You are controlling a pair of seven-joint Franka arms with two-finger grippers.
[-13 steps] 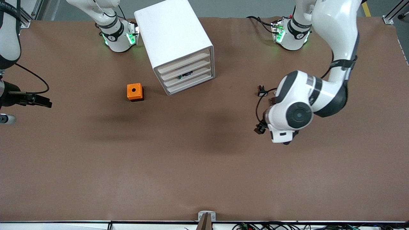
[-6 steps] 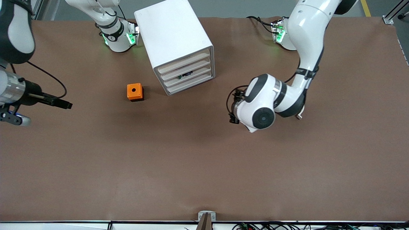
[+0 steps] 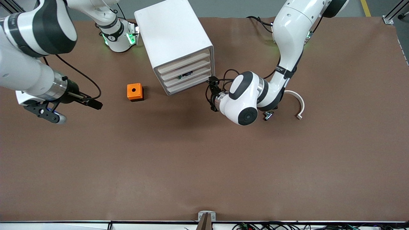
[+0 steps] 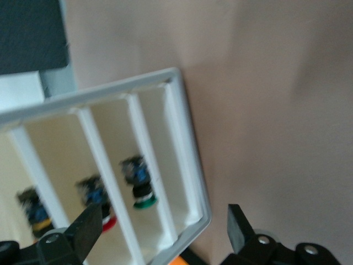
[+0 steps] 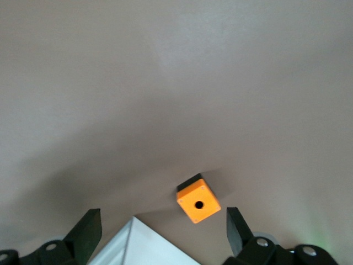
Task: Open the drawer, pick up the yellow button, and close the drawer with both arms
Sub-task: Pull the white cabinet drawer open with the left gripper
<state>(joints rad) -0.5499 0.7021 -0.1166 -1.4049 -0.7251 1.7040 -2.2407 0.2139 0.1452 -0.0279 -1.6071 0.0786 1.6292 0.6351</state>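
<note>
Two risks: a missed drawer pull, and a wrong part picked.
Risk one: the left gripper (image 3: 212, 93) hangs beside the corner of the white drawer cabinet (image 3: 174, 41); its fingers could strike the frame rather than catch a drawer front, shoving the light cabinet across the table.
Risk two: several small parts sit in the drawers (image 4: 138, 185), with green, red and yellowish caps; the yellow-capped button can be told apart here, but the wrong drawer may still get opened.
Left gripper: jaws fully spread, holding nothing, touching nothing.
Right gripper (image 3: 91, 101): jaws fully spread, empty, over bare table toward the right arm's end, near the orange cube (image 3: 135, 91).
Button location: judged inside the closed cabinet; in the drawer with the yellowish cap.
</note>
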